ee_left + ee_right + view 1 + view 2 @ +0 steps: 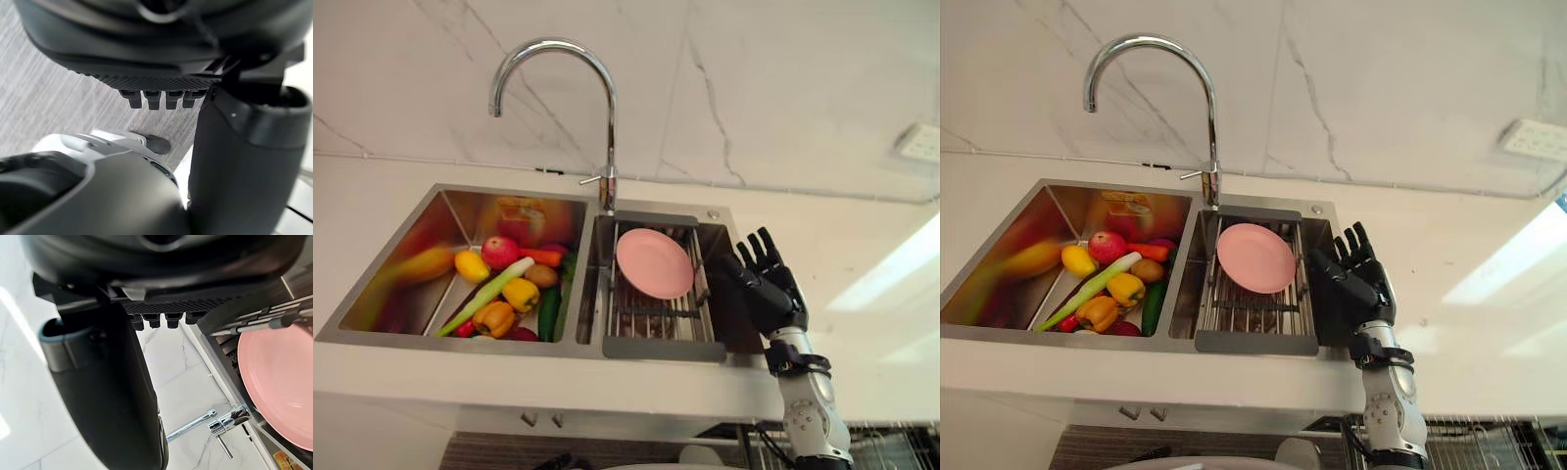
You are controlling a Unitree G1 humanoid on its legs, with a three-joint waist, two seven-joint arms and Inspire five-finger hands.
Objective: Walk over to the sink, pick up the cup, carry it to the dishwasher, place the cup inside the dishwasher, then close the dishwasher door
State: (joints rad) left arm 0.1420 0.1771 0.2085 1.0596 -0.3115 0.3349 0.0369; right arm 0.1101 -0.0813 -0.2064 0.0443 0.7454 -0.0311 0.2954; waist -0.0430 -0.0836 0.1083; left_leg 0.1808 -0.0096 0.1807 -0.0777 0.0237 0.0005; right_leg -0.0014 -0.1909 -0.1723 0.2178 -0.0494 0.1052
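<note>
One pink plate (654, 262), one tap (611, 137), one rack (651, 318), two sink basins (460, 211) (the left holding produce (509, 289)).

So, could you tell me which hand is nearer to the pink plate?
Right. The right hand is raised beside the sink's right edge, close to the pink plate in the rack; the left hand is down over the grey floor.

White counter (857, 245) carries double sink (450, 217) (steel, seemingly inset).

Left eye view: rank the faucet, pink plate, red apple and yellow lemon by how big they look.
1. faucet
2. pink plate
3. red apple and yellow lemon: these look about alike, so they are not ranked.
</note>
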